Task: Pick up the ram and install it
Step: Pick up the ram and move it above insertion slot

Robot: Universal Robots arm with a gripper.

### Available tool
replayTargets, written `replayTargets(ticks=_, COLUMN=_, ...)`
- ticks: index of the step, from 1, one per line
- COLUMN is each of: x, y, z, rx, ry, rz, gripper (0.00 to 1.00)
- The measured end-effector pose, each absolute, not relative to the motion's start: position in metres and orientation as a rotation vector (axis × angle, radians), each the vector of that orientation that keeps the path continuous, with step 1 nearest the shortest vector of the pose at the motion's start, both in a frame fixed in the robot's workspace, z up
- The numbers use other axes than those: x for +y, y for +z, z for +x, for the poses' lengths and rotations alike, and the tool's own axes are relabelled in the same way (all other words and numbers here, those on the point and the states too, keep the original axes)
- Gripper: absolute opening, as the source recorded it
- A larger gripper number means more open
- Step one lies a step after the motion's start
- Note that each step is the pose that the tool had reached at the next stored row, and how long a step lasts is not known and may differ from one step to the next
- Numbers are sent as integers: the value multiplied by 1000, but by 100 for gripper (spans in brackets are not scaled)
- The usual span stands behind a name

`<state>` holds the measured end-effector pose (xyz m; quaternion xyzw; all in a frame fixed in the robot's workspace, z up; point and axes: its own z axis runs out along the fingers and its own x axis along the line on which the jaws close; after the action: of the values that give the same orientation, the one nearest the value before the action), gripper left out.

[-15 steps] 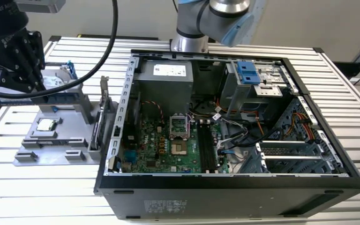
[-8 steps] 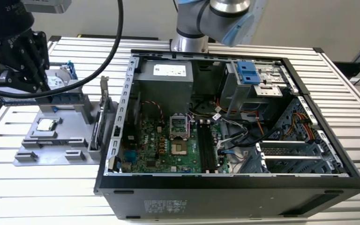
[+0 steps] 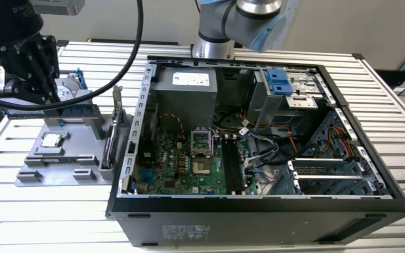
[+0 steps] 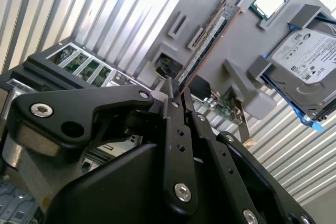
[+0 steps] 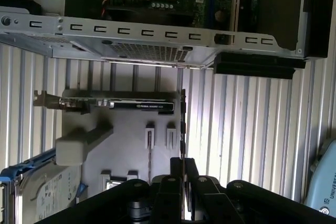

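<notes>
The ram [image 4: 210,43] is a long thin stick held in the air by my gripper above the grey parts tray [image 4: 236,45]. In the first wrist view the ram [image 5: 182,124] shows as a thin line running away from my fingertips. My gripper [image 4: 176,94] has its black fingers closed together on the middle of the stick, and the first wrist view shows the gripper [image 5: 182,162] the same way. In the exterior view my gripper [image 3: 39,87] hangs over the tray [image 3: 55,163] at that view's left, beside the open computer case [image 3: 259,203].
The tray holds a processor chip [image 4: 269,1], a hard drive [image 4: 307,59] in a blue bracket and an upright card with a metal bracket [image 5: 121,103]. Inside the case, the motherboard's long black slots [image 3: 231,168] lie amid cables and drive cages [image 3: 287,89]. A ribbed metal table [image 3: 48,211] surrounds everything.
</notes>
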<state>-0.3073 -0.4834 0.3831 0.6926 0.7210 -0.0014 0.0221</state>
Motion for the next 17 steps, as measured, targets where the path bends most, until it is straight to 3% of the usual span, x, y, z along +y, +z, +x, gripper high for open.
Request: replayTargets(ticks=17, x=-483, y=383, z=-293, rx=2234, ry=-5, rz=2146, gripper=0)
